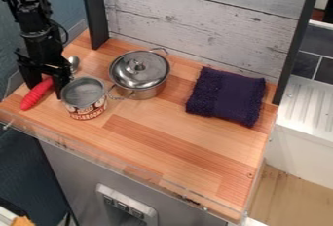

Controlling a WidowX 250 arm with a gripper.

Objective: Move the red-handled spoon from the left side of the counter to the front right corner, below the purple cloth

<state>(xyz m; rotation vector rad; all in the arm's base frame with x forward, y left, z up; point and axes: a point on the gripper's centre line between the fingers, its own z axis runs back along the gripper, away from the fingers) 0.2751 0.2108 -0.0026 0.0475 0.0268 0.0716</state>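
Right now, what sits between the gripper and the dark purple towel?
In the camera view, between the gripper and the towel are the can, then the lidded pot, then bare wooden counter.

The spoon handle (35, 95) is showing red, the can label (89, 111) red, white and dark, the pot (153, 92) silver, the towel (228, 96) deep purple; the counter (175, 142) is displaying orange-brown bands, the backboard (214, 28) streaky grey-white.

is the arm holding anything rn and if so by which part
Nothing looks held: the end effector is open, its fingers apart about the red-handled spoon.
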